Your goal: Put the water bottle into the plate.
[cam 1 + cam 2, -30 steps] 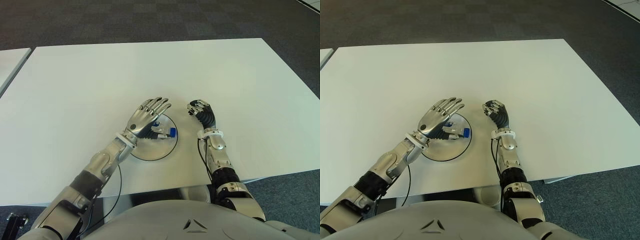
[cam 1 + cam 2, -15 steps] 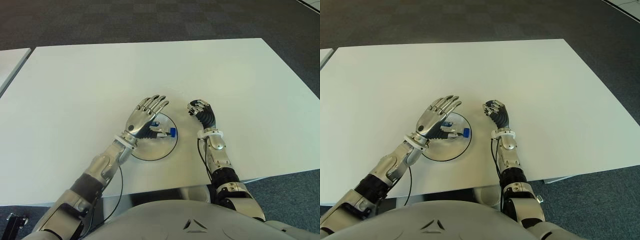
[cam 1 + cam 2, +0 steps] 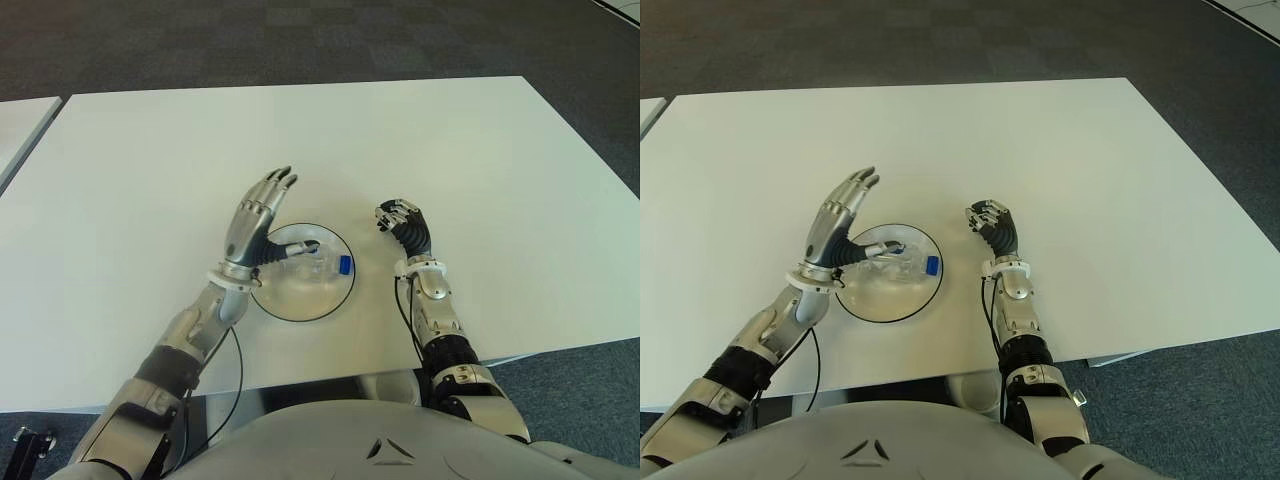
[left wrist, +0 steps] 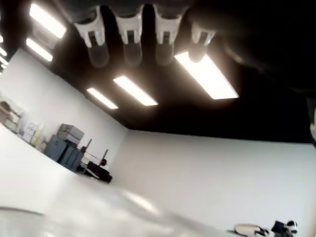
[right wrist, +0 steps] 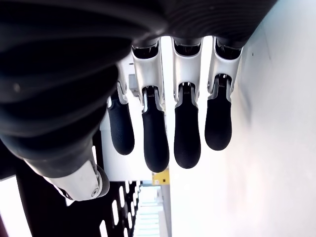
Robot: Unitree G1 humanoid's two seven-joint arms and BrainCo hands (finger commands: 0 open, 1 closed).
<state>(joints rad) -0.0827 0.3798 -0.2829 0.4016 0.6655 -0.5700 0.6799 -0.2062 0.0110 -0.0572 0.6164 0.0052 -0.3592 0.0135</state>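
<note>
lying in the plate [image 3: 285, 300], the water bottle [image 3: 312, 262] sits free beside the spread left robot hand [image 3: 256, 222].

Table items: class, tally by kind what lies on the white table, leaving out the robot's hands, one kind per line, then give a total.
Water bottle: 1, lying in the plate
Plate: 1
Total: 2

Clear, blue-capped water bottle [image 3: 312, 262] lies in plate [image 3: 300, 308].
</note>
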